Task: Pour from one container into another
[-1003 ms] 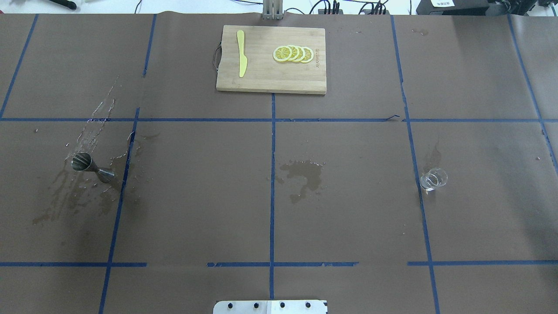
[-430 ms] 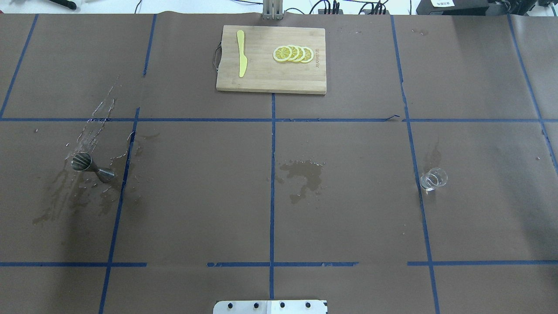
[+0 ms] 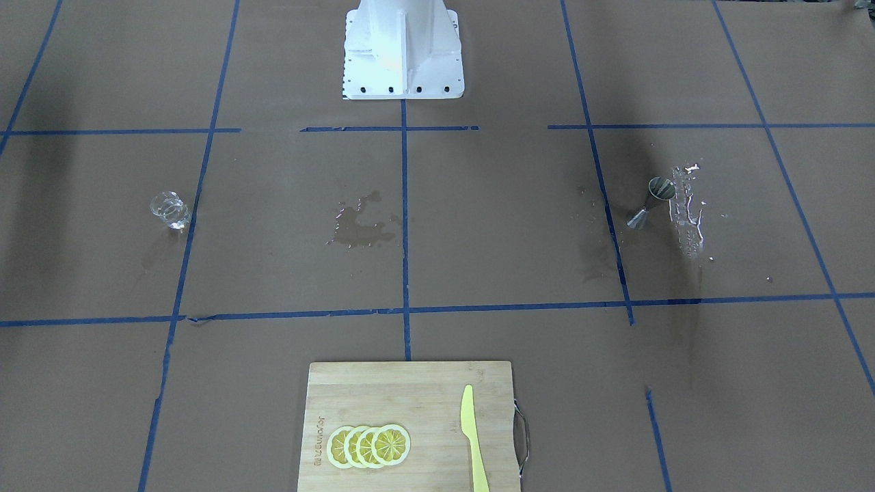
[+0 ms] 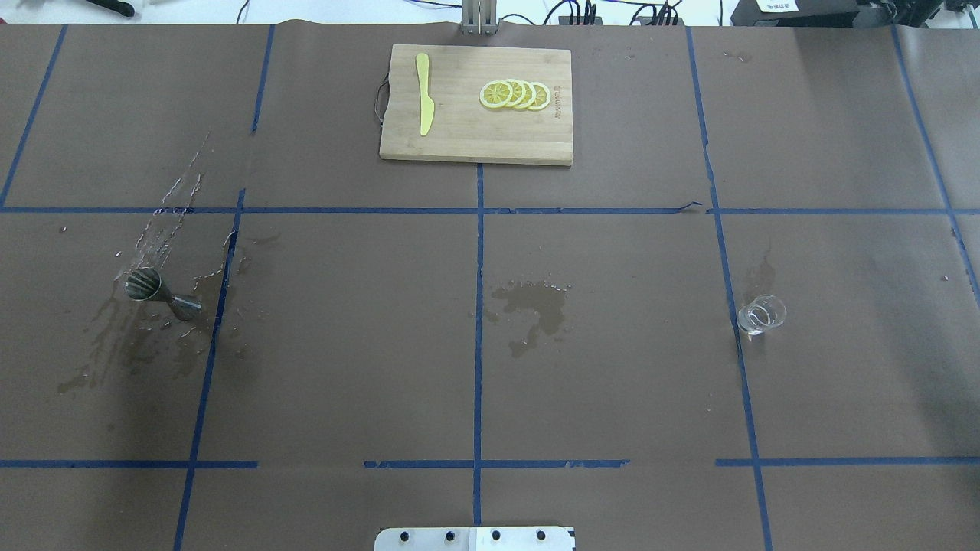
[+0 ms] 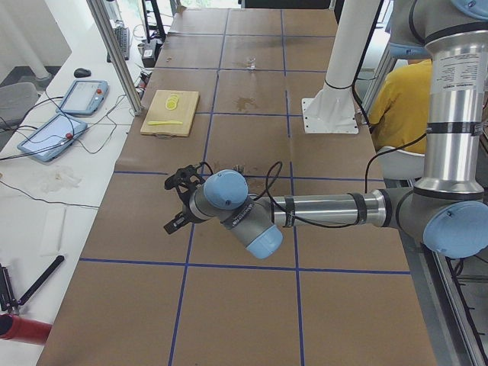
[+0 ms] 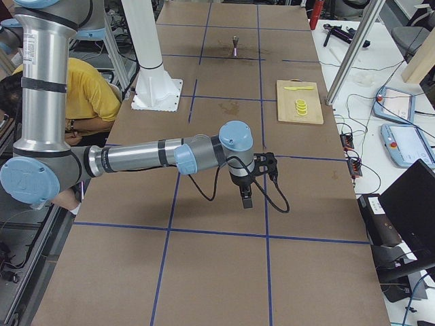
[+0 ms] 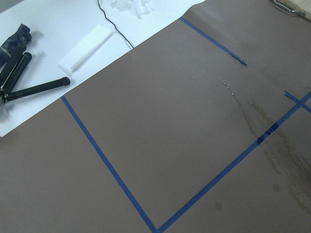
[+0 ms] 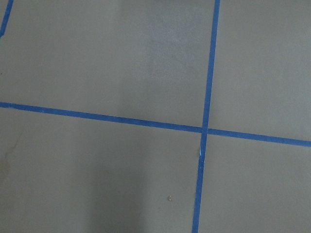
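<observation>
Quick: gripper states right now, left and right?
Left gripper: cannot tell open or shut; only a side view shows it.
Right gripper: cannot tell, same reason.

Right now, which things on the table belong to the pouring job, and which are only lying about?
For the job: clear tumbler; steel jigger.
Only lying about: cutting board; yellow knife; lemon slices; wet patches on the paper.

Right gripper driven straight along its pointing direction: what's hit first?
Probably bare brown table paper near a blue tape crossing. The right gripper points down; its wrist view shows nothing else in line.
</observation>
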`<action>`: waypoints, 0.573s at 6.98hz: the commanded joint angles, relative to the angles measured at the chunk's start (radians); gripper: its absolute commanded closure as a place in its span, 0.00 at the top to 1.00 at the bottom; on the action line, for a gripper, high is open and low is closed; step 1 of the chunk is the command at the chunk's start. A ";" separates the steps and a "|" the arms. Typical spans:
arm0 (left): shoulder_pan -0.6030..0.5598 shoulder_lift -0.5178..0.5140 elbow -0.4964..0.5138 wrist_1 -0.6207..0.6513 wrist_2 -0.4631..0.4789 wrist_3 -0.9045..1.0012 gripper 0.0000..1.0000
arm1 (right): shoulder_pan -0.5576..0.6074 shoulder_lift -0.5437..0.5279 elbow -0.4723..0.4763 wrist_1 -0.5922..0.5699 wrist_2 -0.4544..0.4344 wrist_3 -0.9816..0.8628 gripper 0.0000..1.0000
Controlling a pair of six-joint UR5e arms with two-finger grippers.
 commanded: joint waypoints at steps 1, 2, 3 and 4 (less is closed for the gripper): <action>0.109 -0.006 -0.070 -0.053 0.032 -0.211 1.00 | 0.000 -0.007 0.000 0.006 -0.001 0.002 1.00; 0.236 -0.007 -0.106 -0.159 0.155 -0.420 1.00 | 0.000 -0.007 -0.003 0.006 -0.001 0.002 1.00; 0.379 -0.005 -0.106 -0.287 0.334 -0.625 1.00 | 0.000 -0.009 -0.006 0.006 -0.001 0.002 1.00; 0.503 -0.005 -0.108 -0.364 0.468 -0.768 1.00 | 0.000 -0.009 -0.004 0.006 -0.001 0.002 1.00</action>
